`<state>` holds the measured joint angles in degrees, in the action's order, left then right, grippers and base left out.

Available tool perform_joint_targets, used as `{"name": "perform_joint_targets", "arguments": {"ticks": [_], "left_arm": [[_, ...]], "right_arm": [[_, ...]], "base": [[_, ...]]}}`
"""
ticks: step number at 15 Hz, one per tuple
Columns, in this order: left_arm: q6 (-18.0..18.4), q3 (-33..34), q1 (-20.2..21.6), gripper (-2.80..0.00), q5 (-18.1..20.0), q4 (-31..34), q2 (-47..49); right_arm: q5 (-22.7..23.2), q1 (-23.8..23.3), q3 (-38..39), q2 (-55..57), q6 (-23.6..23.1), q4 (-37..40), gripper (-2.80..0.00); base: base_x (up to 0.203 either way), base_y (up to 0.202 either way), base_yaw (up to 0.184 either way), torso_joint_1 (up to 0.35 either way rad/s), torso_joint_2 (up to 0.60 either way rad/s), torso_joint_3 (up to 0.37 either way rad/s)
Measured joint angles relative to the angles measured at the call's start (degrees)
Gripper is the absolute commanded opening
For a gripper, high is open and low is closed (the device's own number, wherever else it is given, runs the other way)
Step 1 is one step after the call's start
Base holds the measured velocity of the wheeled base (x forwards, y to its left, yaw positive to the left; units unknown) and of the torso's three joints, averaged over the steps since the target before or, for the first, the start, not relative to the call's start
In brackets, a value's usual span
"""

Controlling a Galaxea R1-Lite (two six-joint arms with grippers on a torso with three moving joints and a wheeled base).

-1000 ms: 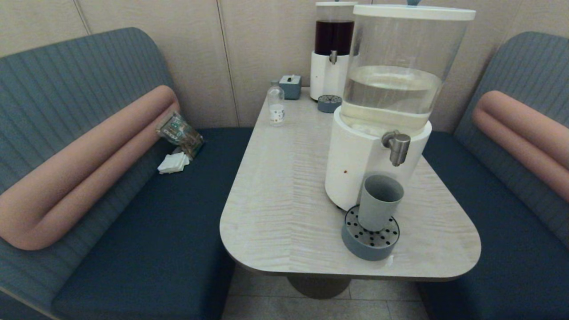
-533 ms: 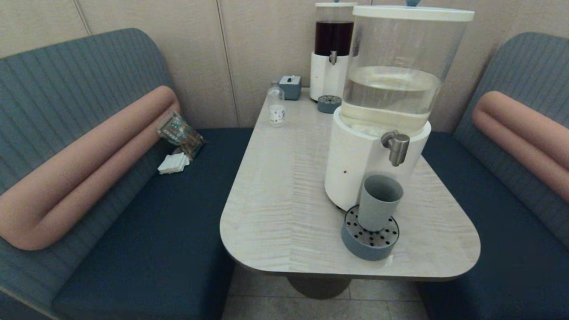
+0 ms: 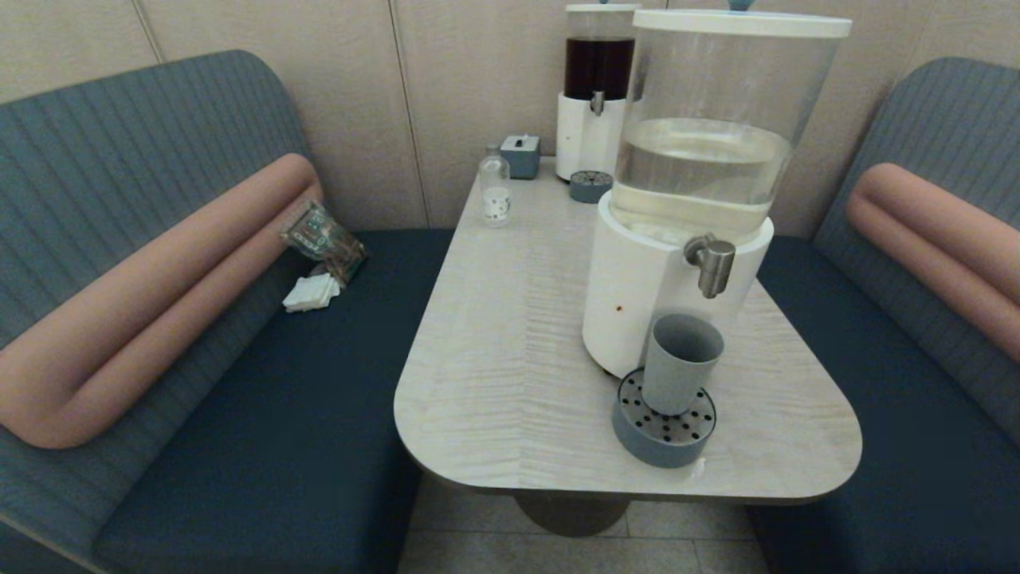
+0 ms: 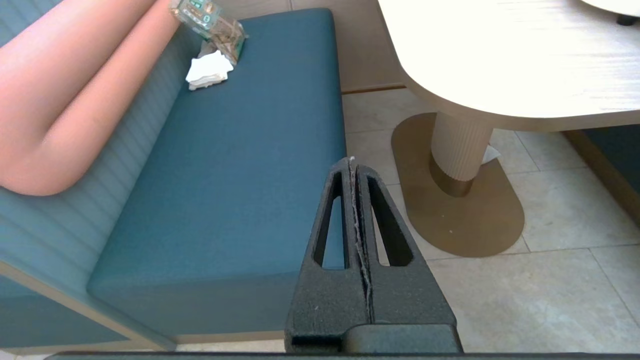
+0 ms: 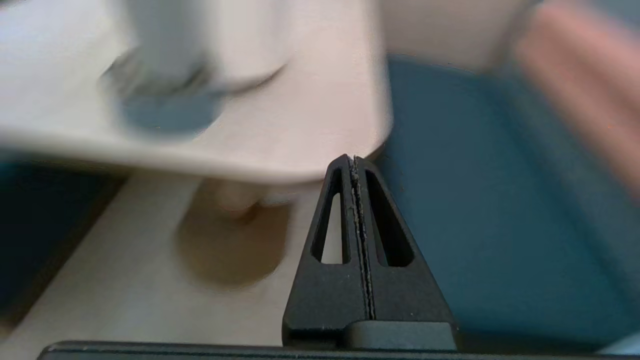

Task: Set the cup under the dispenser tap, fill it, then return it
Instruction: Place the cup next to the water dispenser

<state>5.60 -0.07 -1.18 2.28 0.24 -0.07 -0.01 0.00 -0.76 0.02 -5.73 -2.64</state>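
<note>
Cup (image 3: 681,363) sitting upright on drip tray (image 3: 664,430) under dispenser tap (image 3: 712,263); right tool (image 5: 356,165) nearer, clenched empty below tabletop (image 3: 510,335); left tool (image 4: 351,165) clenched too.

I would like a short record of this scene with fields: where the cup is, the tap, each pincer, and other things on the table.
cup: the cup stands upright on the round perforated drip tray, near the table's front edge
tap: the dispenser tap is above the cup, on the white dispenser base
tank: clear liquid, partly full
left pincer: left pincer shut, low beside the bench, holds nothing
right pincer: right pincer shut, below table level, holds nothing
other: small clear bottle, dark-red dispenser at the back
</note>
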Motion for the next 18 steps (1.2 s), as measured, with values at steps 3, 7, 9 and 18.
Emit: {"name": "perform_joint_targets", "arguments": {"ticks": [3,7,9,18], "left_arm": [[0.0,0.0,0.0,-2.8,0.0,0.02,0.0],[0.0,0.0,0.0,-2.8,-0.01,0.01,0.0],[-0.01,0.0,0.0,-2.8,-0.02,0.02,0.0],[-1.2,-13.34,-0.02,-2.8,3.81,1.39,2.02]], "right_arm": [[0.97,0.0,0.38,0.02,1.92,3.3,-2.8],[0.43,0.0,0.47,0.0,4.06,3.37,-2.8],[0.45,0.0,0.49,0.0,4.17,3.32,-2.8],[0.43,0.0,0.51,0.0,4.18,3.34,-2.8]], "base": [[0.0,0.0,0.0,0.0,0.0,0.0],[0.0,0.0,0.0,0.0,0.0,0.0],[0.0,0.0,0.0,0.0,0.0,0.0],[0.0,0.0,0.0,0.0,0.0,0.0]]}}
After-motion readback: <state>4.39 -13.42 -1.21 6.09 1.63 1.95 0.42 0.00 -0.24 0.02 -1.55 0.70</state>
